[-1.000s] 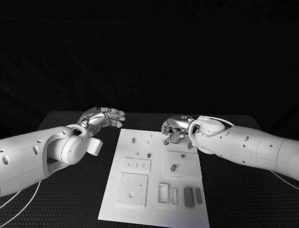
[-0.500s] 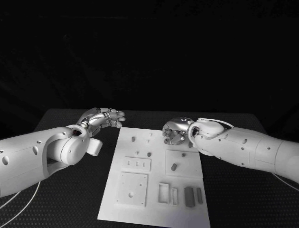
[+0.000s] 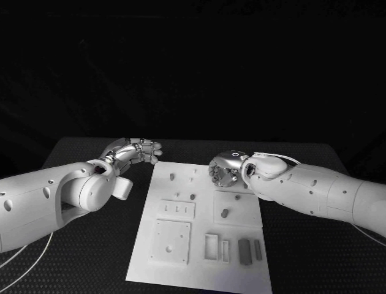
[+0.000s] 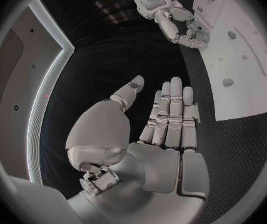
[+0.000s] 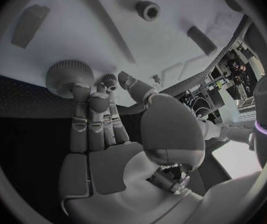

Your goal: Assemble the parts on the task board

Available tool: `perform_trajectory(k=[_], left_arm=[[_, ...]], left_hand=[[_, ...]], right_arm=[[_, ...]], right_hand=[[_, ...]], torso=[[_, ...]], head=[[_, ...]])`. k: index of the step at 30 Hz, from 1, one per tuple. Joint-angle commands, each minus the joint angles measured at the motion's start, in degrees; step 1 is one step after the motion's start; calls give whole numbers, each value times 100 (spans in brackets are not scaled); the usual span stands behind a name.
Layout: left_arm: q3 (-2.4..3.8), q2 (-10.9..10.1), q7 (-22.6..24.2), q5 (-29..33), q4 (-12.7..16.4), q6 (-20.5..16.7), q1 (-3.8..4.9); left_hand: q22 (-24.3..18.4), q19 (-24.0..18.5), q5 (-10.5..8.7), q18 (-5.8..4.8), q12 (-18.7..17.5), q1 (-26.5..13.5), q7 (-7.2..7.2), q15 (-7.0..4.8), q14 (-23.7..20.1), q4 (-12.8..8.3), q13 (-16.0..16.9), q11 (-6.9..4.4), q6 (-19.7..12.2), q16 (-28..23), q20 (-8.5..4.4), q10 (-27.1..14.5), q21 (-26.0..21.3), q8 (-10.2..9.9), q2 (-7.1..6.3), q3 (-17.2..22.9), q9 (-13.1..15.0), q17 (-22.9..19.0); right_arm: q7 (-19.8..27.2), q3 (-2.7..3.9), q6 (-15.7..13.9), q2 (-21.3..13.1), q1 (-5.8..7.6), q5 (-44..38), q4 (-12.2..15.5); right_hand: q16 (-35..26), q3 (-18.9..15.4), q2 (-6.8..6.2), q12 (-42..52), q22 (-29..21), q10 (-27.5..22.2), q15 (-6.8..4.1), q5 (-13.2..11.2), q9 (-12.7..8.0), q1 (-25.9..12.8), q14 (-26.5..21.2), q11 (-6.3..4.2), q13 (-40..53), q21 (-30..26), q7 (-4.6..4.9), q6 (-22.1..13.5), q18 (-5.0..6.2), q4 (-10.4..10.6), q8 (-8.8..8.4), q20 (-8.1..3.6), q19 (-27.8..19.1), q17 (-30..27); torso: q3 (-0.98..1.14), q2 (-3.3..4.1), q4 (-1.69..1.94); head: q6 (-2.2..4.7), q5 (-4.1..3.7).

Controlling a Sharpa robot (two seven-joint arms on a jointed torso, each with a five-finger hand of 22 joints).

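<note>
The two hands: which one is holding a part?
Neither: the right hand has its open fingers around a round grey part on the table. The left hand holds nothing.

Two thick, rounded arms with smooth white shells are seen, the left arm [image 3: 43, 199] and the right arm [image 3: 334, 193], each dotted with small dark screw holes and ending in a bulbous white wrist housing. Thin white cables are looped over the right wrist and trailed beneath both forearms. Each arm is finished with a silver metallic hand, the left hand [image 3: 133, 150] and the right hand [image 3: 226, 169], built from segmented fingers with ridged links and a smooth domed palm casing, seen close up in the wrist views.
</note>
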Motion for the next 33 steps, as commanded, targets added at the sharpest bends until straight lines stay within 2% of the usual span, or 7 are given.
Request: perform_trajectory(k=[1,5,9,11,21,29,33], left_arm=[[4,5,24,-6,9,101,7],[4,4,19,-6,8,102,7],[4,6,24,-6,4,117,7],[4,9,13,-6,3,113,7],[4,4,3,-6,-14,108,7],[5,4,0,-6,-13,99,8],[5,13,-7,-6,-15,103,8]], left_hand=[[-5,-16,-40,-61,-36,-64,10,33,-25,36,-8,1,-46,-25,-41,-51,31,-34,-19,9,8,8],[-6,-16,-42,-64,-38,-70,10,33,-24,41,-8,1,-47,-26,-44,-51,32,-34,-22,11,9,10],[-6,-17,-43,-66,-39,-73,11,33,-24,44,-8,1,-49,-28,-47,-51,33,-34,-24,12,10,11],[-6,-17,-44,-68,-39,-76,10,33,-24,47,-8,1,-47,-29,-49,-48,34,-33,-22,15,12,13],[-8,-22,-49,-80,-50,-83,11,33,-24,53,-9,3,-56,-36,-63,-54,38,-36,-30,24,16,19],[-8,-23,-52,-87,-57,-86,16,34,-25,55,-11,7,-66,-40,-71,-59,40,-41,-37,28,17,23],[-9,-24,-53,-89,-58,-87,17,34,-25,56,-11,7,-69,-42,-73,-60,41,-42,-38,29,17,24]], right_arm=[[-29,-23,70,3,-30,-223,0],[-58,-26,18,12,-37,-341,24],[-209,-28,-152,13,-47,-567,72],[-264,-28,-246,12,-51,-624,95],[-395,-27,-638,13,-57,-696,202],[-619,-20,-1222,21,-49,-745,398],[-772,-15,-1506,98,-22,-820,401]], right_hand=[[35,85,38,73,13,166,-9,-43,30,71,-42,-19,75,36,2,113,221,-7,64,-15,31,-17],[55,201,157,149,24,351,-72,-52,86,131,-54,-85,148,41,-22,257,221,-1,144,-23,36,-31],[72,407,477,216,39,510,-139,-50,143,289,-63,-153,214,48,-78,421,221,-39,232,-33,34,-39],[94,411,569,230,72,569,-171,-51,169,250,-73,-184,249,81,-88,483,221,-81,259,-29,36,-37],[135,420,550,259,134,704,-235,-51,221,276,-95,-248,337,138,-88,594,221,-94,299,-40,43,-41],[150,420,523,263,152,747,-252,-51,242,286,-96,-265,370,154,-102,634,221,-93,310,-45,48,-46],[157,425,516,263,158,759,-257,-51,248,295,-96,-270,380,160,-108,647,221,-93,313,-48,54,-47]], torso=[[-1,16,0],[1,25,-3],[4,33,-1],[5,36,2],[2,51,0],[1,57,8],[2,61,12]], head=[[5,2],[13,5],[23,1],[31,1],[55,9],[99,30],[132,37]])
